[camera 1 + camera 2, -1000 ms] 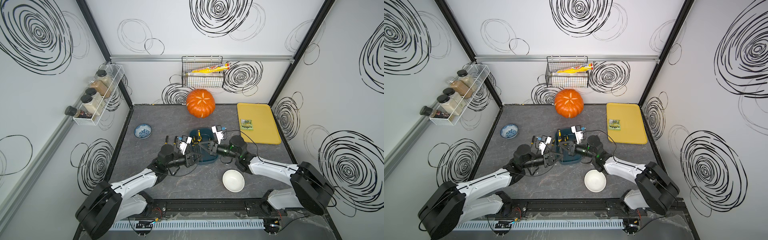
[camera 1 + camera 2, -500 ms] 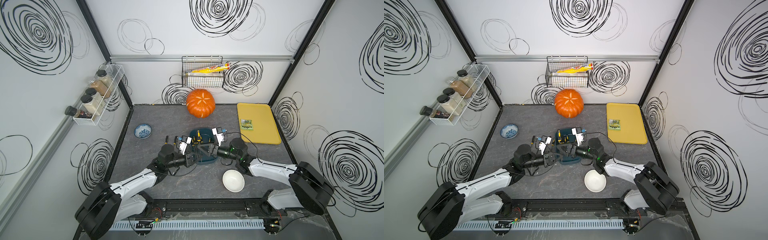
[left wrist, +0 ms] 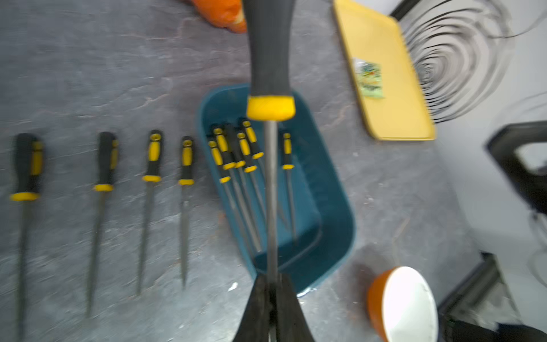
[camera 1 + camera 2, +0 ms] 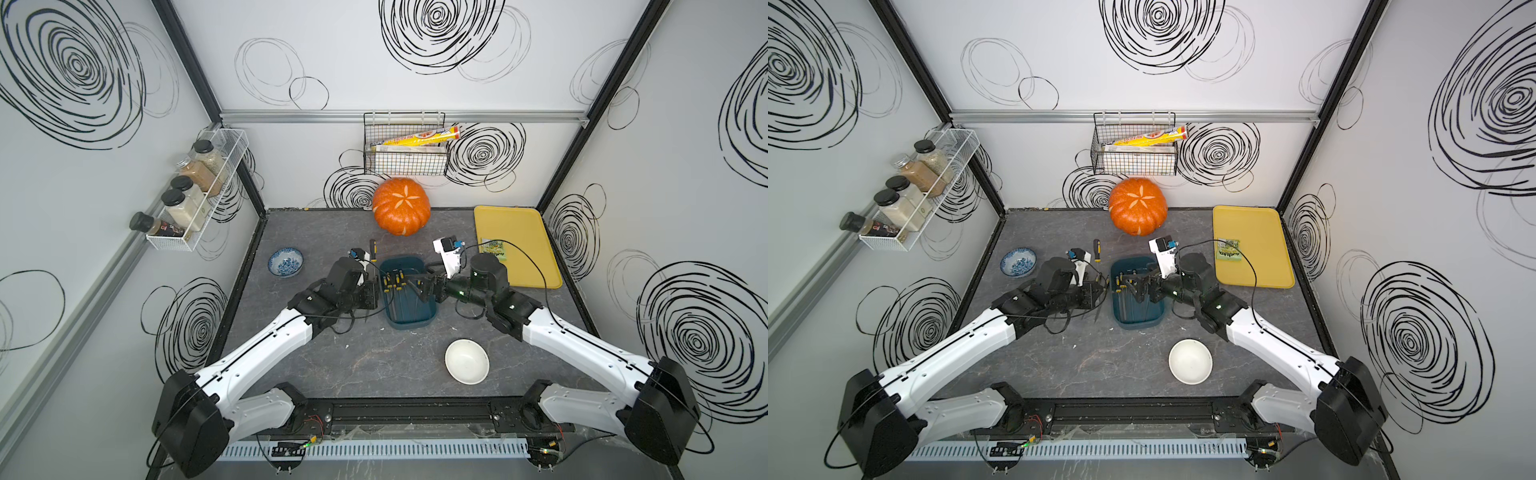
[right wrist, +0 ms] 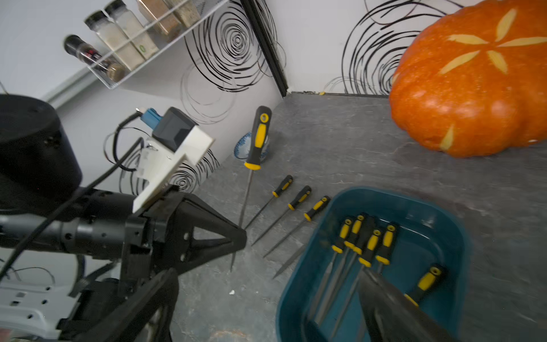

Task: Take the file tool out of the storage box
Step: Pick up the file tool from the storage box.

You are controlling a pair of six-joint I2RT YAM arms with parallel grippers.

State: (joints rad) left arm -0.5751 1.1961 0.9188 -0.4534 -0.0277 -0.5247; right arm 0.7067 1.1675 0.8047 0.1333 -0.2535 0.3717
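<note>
- Left gripper [image 3: 270, 279] — jaws clamped tight on the bare metal shaft of the held file [image 3: 270, 183], below its yellow collar.
- The wrist picture is blurred, but I can read the grip clearly.
- In both top views the held file is out of the storage box [image 4: 1136, 323], just beside its 9 o'clock wall and over the table [image 4: 1100, 361].
- Its black-and-yellow handle points to 12 o'clock.
- In the right wrist view I see it tilted, handle end up and tip low near the table.
- Right gripper [image 4: 424, 286] — jaws spread wide with nothing between them.
- It hangs over the 3 o'clock side of the storage box, with one finger [image 5: 390, 302] above the inside of the box.
- The storage box is dark teal with low walls and sits flat near the middle of the table.
- Files in the box [image 3: 236, 154]: I count six, handles toward 12 o'clock. Five are bunched on the 9 o'clock side and one lies apart toward 3 o'clock.
- Files on the table [image 3: 152, 157]: four in a parallel row at the box's 9 o'clock, handles toward 12 o'clock. The left arm hides them in both top views.
- The pumpkin [image 4: 401, 206] is at 12 o'clock from the box, apart from it.
- The yellow tray [image 4: 528, 266] is at 2 o'clock, with a green packet [image 4: 493, 250] lying on it.
- The white bowl [image 4: 466, 360] is at 5 o'clock.
- The blue patterned bowl [image 4: 285, 262] is at 10 o'clock, well apart.
</note>
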